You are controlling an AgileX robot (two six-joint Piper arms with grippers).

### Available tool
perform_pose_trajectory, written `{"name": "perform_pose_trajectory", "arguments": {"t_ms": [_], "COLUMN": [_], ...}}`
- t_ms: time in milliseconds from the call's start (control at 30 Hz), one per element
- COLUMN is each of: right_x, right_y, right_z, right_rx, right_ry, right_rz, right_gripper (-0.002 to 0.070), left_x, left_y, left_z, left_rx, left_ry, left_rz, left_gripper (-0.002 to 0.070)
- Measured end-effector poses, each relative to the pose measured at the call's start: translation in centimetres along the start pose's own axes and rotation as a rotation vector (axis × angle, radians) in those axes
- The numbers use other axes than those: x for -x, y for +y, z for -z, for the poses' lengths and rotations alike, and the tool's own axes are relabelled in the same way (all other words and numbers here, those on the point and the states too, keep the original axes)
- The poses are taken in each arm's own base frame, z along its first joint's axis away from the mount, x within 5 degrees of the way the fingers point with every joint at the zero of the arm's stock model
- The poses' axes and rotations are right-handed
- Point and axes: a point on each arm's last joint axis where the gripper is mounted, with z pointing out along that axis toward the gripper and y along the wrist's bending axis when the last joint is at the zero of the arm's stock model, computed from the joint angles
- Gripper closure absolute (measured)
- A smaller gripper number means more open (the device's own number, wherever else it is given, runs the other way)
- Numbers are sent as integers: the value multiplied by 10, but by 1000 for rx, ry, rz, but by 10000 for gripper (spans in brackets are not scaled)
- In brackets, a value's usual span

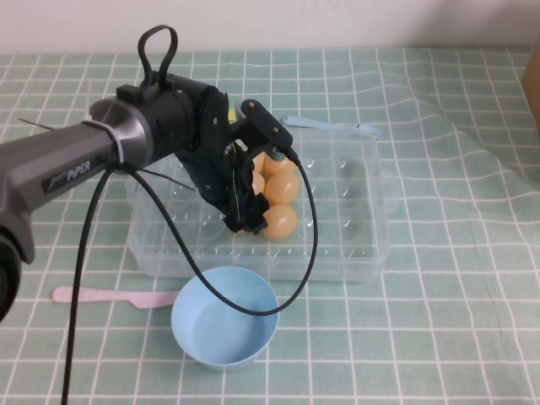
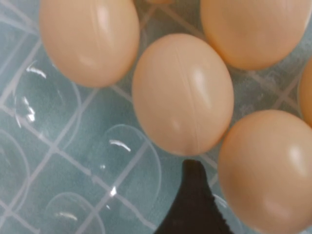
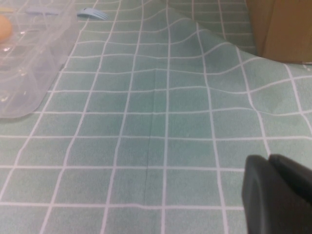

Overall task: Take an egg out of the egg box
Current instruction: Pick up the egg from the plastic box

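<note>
The clear plastic egg box (image 1: 354,245) stands mid-table and holds several orange-tan eggs (image 1: 282,188) in its cups. My left gripper (image 1: 247,221) reaches down into the box among them. In the left wrist view one black finger (image 2: 192,204) shows close beside an egg (image 2: 268,170), with more eggs (image 2: 183,95) beyond it. The other finger is out of frame, so the jaws stand apart. My right gripper (image 3: 271,163) is shut and empty over bare tablecloth to the right of the egg box (image 3: 29,63). It is out of the high view.
A light-blue bowl (image 1: 224,316) stands in front of the box. A pink spoon (image 1: 110,297) lies to its left and a blue fork (image 1: 337,125) behind the box. A cardboard box (image 3: 280,27) stands at the far right. The green checked cloth is wrinkled there.
</note>
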Motion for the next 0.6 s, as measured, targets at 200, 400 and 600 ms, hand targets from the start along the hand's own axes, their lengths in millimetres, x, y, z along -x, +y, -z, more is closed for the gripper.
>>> {"name": "perform_pose_trajectory", "arguments": {"t_ms": [200, 400, 600], "right_x": [0, 0, 0], "right_y": [0, 0, 0], "right_z": [0, 0, 0], "right_rx": [0, 0, 0], "right_ry": [0, 0, 0], "right_rz": [0, 0, 0], "right_gripper": [694, 694, 694], "left_x": [-1, -1, -1], "left_y": [-1, -1, -2], "left_z": [-6, -10, -10], "left_rx": [-5, -10, -18], "left_ry": [10, 17, 13], "left_rz": [0, 1, 10], "left_gripper": [211, 211, 212]}}
